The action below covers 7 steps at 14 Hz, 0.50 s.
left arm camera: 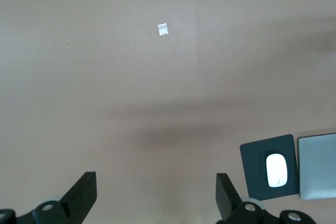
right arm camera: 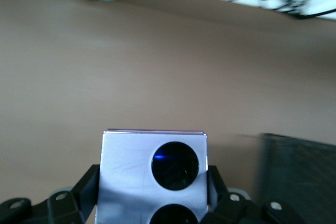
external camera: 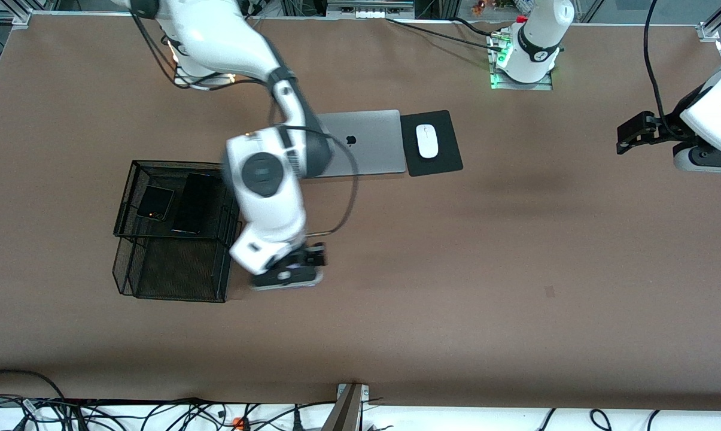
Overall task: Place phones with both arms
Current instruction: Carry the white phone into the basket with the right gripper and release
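My right tool grips the lavender-white flip phone by its side edges just beside the mesh tray, toward the left arm's end, while the wide-open left tool waits.

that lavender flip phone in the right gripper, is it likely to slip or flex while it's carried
Probably stiff: the lavender flip phone is a flat, squarish folded slab with straight edges. Its glossy face suggests it could be slippery, so the right gripper, clamping it at two side edges, may let it pivot if jolted. It won't roll, and it looks fairly dense for its size.
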Available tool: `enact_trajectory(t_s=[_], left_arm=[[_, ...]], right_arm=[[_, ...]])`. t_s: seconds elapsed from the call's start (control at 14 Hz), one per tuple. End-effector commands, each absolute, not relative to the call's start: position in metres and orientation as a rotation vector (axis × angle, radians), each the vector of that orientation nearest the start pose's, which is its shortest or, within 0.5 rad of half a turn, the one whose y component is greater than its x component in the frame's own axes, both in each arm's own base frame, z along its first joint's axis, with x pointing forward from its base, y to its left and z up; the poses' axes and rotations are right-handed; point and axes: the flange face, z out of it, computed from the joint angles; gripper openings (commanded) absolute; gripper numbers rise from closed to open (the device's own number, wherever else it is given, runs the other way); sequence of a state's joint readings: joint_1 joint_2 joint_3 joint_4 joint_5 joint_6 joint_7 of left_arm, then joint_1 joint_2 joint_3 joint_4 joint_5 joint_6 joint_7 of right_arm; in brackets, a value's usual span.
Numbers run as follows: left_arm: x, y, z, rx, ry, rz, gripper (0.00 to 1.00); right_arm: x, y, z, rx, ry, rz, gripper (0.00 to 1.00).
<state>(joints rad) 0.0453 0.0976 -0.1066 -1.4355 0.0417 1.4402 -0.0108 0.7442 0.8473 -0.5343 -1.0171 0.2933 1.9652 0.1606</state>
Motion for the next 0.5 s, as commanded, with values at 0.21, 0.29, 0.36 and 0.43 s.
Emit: enact_trajectory(t_s=[0.21,0.29,0.36,0.43], left_arm=[[0.570,0.016,0.631,-3.132,-0.048,0.088,1.00],[0.570,0.016,0.631,-3.132,-0.050,0.088,1.00],[0.570,0.017,0.630,-3.132,-0.053,0.093,1.00],[0.570,0.017,0.630,-3.132,-0.053,0.093,1.00]], right_arm=[[0.725,0.149,0.357,-3.226,-0.068,-0.033,0.12],[0.726,0.129,0.346,-3.226,-0.019,-0.014,0.14],[0.725,0.115,0.336,-3.229,0.014,0.012,0.14],[0.723,0.110,0.326,-3.232,0.030,0.029,0.14]])
